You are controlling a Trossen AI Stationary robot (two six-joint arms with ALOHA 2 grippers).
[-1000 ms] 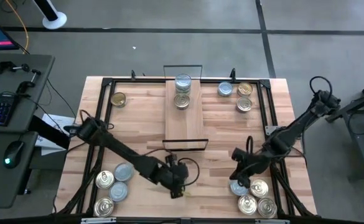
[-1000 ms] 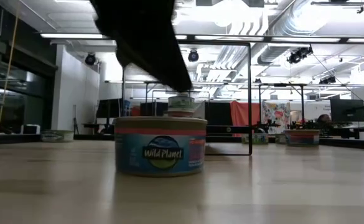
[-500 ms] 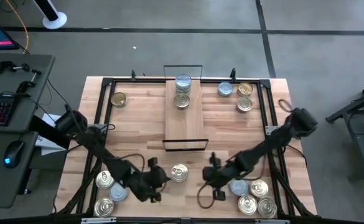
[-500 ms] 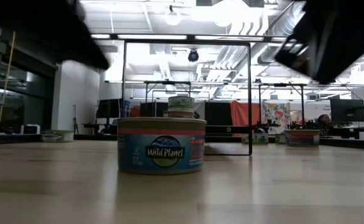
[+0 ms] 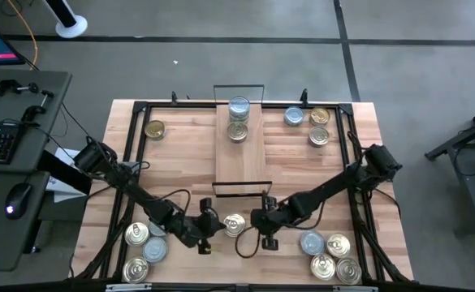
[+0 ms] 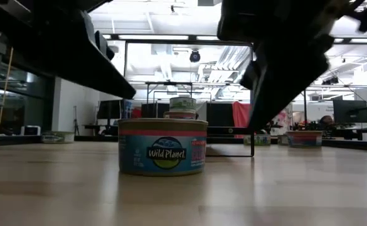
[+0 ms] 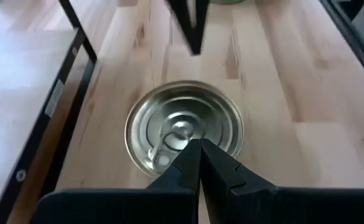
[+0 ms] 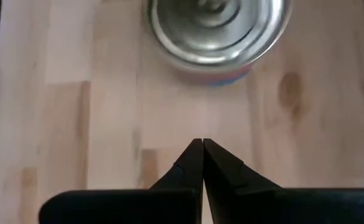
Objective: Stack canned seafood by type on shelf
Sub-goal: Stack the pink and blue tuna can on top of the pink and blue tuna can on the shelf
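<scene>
A tin with a pull-tab lid and a blue label [image 5: 234,225] stands on its base on the tabletop, just in front of the shelf [image 5: 241,158]. It also shows in the low view [image 6: 163,147]. My left gripper [image 5: 211,226] is shut, close to the tin's left side. In the left wrist view its tips [image 7: 199,144] overlap the lid [image 7: 185,127]; in the low view they sit above it. My right gripper [image 5: 256,221] is shut, close to the tin's right side. The right wrist view shows bare wood between its tips [image 8: 202,143] and the tin [image 8: 218,28].
A silver-blue-topped tin [image 5: 239,105] and a gold-topped tin [image 5: 237,131] are on the shelf's far end. More tins lie at the near left [image 5: 137,235], near right [image 5: 330,255], far right [image 5: 318,126] and far left [image 5: 153,128]. A black frame [image 5: 140,109] borders the table.
My left gripper has drawn back from over the tin toward the table's left, leaving it standing on the wood, then come a little nearer again. My right gripper has travelled from the near-right tins toward the table's left, up to the tin's right side.
</scene>
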